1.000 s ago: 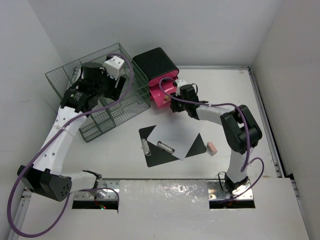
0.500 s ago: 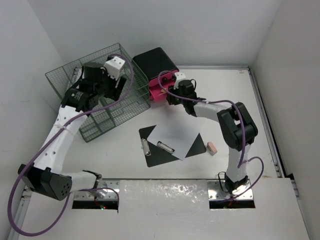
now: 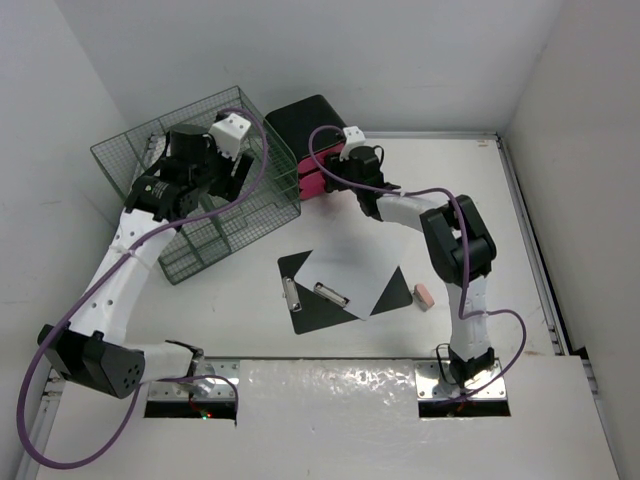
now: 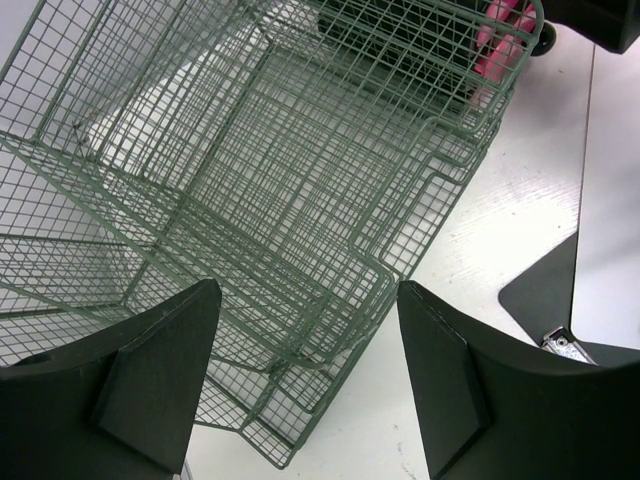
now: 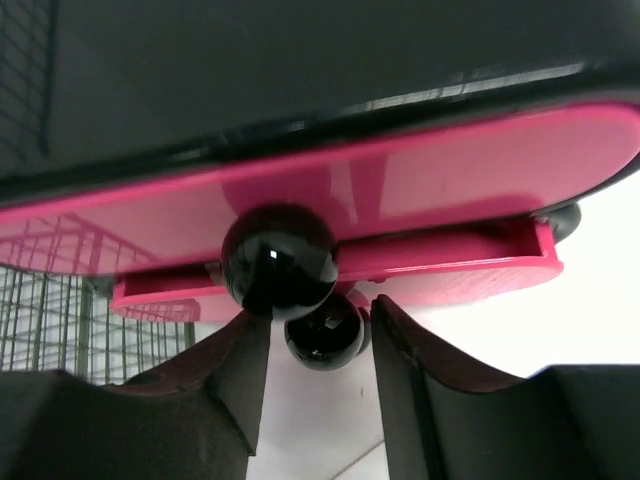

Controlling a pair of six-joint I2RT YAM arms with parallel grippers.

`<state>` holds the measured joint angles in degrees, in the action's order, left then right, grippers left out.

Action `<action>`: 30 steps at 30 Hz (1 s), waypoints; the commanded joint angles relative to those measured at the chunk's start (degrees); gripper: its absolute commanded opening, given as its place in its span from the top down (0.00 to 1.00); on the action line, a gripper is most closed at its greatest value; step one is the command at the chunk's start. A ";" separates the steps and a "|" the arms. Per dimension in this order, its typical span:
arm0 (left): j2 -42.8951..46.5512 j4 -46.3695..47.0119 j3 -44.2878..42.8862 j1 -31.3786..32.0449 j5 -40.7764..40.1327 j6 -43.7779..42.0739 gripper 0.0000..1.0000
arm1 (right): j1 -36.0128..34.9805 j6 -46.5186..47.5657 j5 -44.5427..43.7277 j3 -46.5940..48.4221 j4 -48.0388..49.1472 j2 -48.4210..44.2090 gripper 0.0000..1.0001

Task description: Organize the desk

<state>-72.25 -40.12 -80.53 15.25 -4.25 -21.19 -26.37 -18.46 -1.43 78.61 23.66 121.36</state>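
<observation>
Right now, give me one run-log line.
left tool: open, empty, above green wire rack | right tool: astride lower drawer knob of black box, grip unclear | desk: clipboard, paper, small pink block loose

Black box [image 5: 300,60]: across the top.
Upper drawer [image 5: 420,185]: pink front, directly beneath.
Upper knob [image 5: 279,260]: black, glossy.
Lower knob [image 5: 322,338]: black, between parted jaws.
Wire rack [image 5: 40,320]: green, picture's left edge.
Bench [image 5: 520,320]: white.

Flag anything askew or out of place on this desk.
The paper lies crooked across the black clipboard. A small pink block sits loose on the desk beside it.
</observation>
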 commanded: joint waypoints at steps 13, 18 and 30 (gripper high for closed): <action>0.18 0.48 -1.21 -0.74 -0.67 -0.69 0.30 | 0.27 -1.23 -3.58 1.03 9.64 1.61 0.56; -0.09 0.74 -0.68 -0.74 -0.50 -0.87 0.30 | 0.27 0.79 -3.49 -3.28 10.88 -1.65 0.54; -0.17 0.92 -0.68 -0.74 1.44 -0.87 0.30 | 0.18 -3.07 0.81 -7.77 12.47 0.71 0.40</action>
<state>-72.44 -40.14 -80.53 15.25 -3.75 -22.00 -26.37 -18.83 -2.50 69.63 32.64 120.62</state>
